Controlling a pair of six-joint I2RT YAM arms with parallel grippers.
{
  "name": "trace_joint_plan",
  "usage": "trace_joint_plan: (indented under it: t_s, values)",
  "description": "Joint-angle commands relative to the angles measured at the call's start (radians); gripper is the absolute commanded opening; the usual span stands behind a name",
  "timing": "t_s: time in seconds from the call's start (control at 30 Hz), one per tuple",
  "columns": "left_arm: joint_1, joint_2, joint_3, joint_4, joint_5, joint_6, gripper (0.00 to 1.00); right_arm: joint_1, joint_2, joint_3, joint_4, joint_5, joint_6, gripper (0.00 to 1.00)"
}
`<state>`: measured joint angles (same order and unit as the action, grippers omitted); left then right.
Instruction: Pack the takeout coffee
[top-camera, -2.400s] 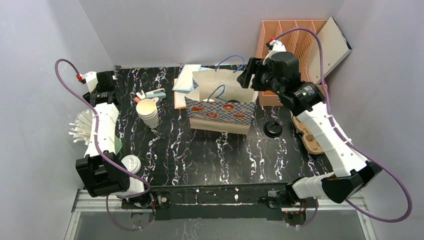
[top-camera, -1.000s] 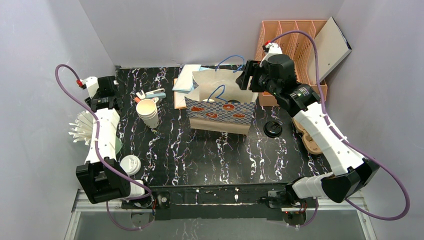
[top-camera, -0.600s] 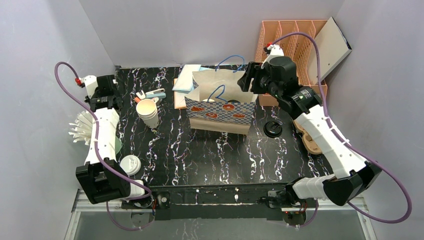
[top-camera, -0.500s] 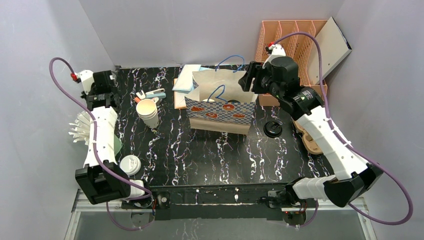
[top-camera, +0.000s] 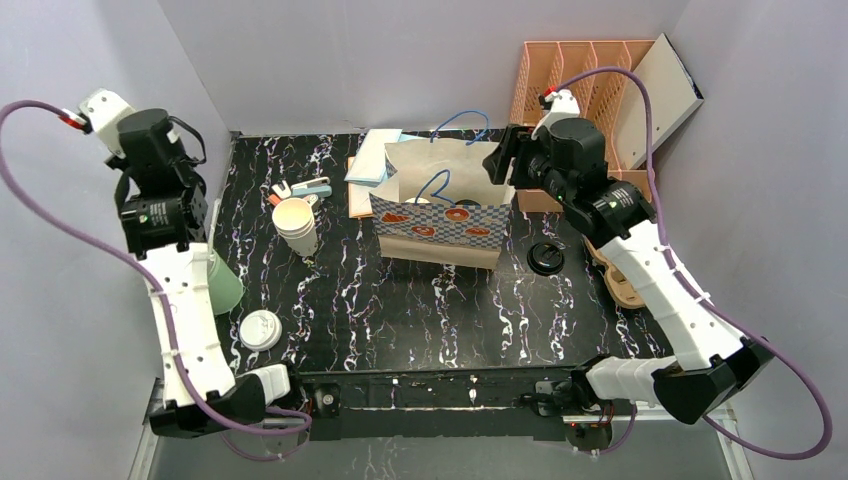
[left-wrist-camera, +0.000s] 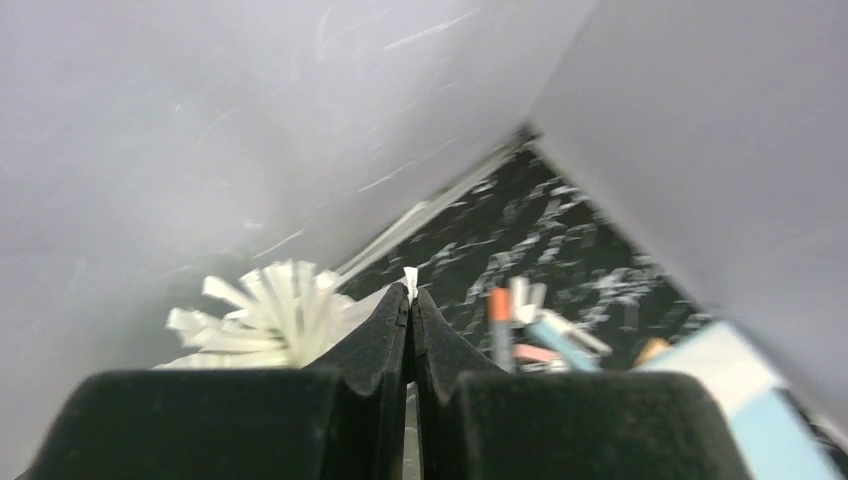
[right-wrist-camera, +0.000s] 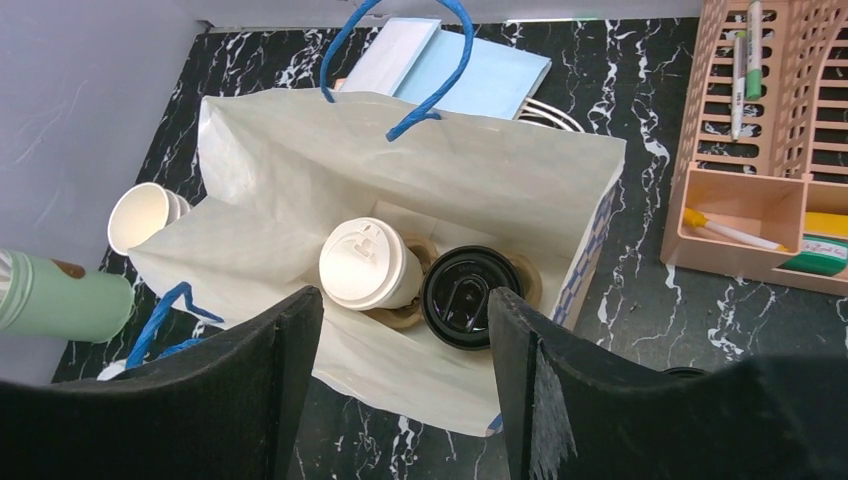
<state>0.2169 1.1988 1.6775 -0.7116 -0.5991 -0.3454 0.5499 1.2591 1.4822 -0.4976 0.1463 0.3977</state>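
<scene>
A patterned paper bag (top-camera: 440, 215) with blue handles stands open at the back middle. Inside the bag (right-wrist-camera: 300, 200) a cardboard carrier holds a white-lidded cup (right-wrist-camera: 368, 262) and a black-lidded cup (right-wrist-camera: 468, 297). Only their lids show, so I cannot tell which is the takeout coffee. My right gripper (right-wrist-camera: 402, 295) hangs open above the bag's right end (top-camera: 500, 160), holding nothing. My left gripper (left-wrist-camera: 410, 295) is raised high by the left wall, shut on a thin white straw (left-wrist-camera: 410, 280). The light green holder (top-camera: 224, 285) with white straws (left-wrist-camera: 265, 315) stands below it.
Stacked cream cups (top-camera: 295, 225) stand left of the bag, with pens (top-camera: 300, 190) behind them. A white lid (top-camera: 260, 328) lies near the front left and a black lid (top-camera: 546, 257) right of the bag. An orange organiser (top-camera: 590, 90) and spare carriers (top-camera: 615, 275) fill the right side.
My left gripper closed at the straw holder, then the arm rose high toward the left wall with a straw pinched in it. The right gripper shifted slightly right over the bag.
</scene>
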Motion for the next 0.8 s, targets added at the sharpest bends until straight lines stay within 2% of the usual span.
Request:
trace_joint_plan:
  t_s: [0.0,0.13,0.2,0.43,0.57,0.63,0.77]
  values:
    - [0.004,-0.036,0.16,0.011,0.171,-0.056,0.0,-0.002,-0.044,-0.014,0.071,0.039,-0.023,0.7]
    - [0.003,-0.013,0.283,0.009,0.215,-0.075,0.0,-0.003,-0.045,-0.012,0.072,0.037,-0.024,0.7]
    - [0.004,-0.007,0.312,0.034,0.284,-0.097,0.0,-0.003,-0.049,-0.013,0.077,0.042,-0.027,0.7]
    - [0.004,0.012,0.258,0.217,0.724,-0.261,0.0,-0.003,-0.071,-0.023,0.098,0.064,-0.039,0.7]
    - [0.004,0.046,0.174,0.466,1.058,-0.436,0.0,-0.003,-0.077,-0.023,0.102,0.064,-0.04,0.7]
    - [0.003,0.051,0.141,0.568,1.13,-0.53,0.0,-0.002,-0.087,-0.039,0.117,0.064,-0.039,0.7]
    - [0.003,0.071,0.138,0.609,1.203,-0.571,0.0,-0.003,-0.102,-0.052,0.128,0.065,-0.04,0.7]
